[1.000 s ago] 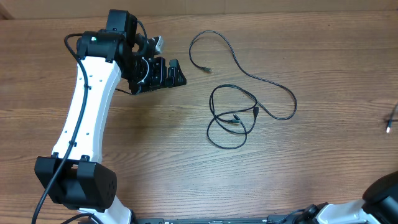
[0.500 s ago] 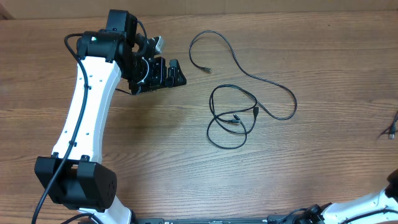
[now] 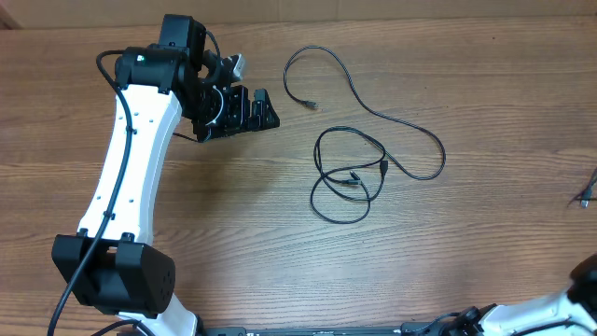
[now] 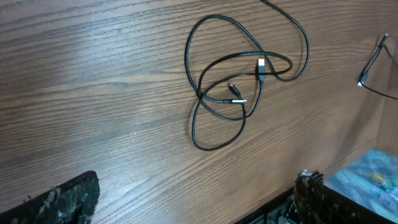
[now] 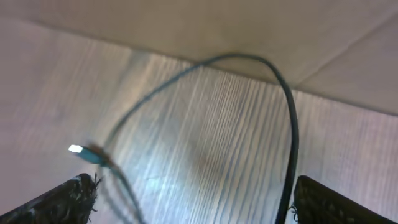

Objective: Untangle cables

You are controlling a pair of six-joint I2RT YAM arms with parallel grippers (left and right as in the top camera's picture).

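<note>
While your left pincer (image 4: 196, 186) hangs over the worktop (image 3: 466, 271), its two fingers (image 4: 62, 199) are spread wide. Nothing sits between them and they touch nothing. Seen from overhead, that pincer is a little left of the middle of the worktop, close to the cables (image 3: 353, 175), which lie in the middle.

One long cable (image 3: 443, 151) starts at a small plug (image 3: 311, 105), arcs up and round, then sweeps right into a wide bend. At its lower end it runs into a looped cable (image 4: 194, 127), whose overlapping rings lie flat on the wood. Two plug ends (image 4: 261, 65) rest among the loops, near each other. How many separate strands cross there, you cannot tell.

Your right pincer (image 5: 193, 199) is also spread, its fingers at the two bottom corners of its wrist view. A third cable (image 5: 286, 112), blurred, arches across that view. It has a pale plug tip (image 5: 76, 149) on the left and runs down just beside the right finger; whether it touches that finger you cannot tell. From overhead, a thin cable end (image 3: 586, 193) shows at the worktop's right edge, well apart from the others.
</note>
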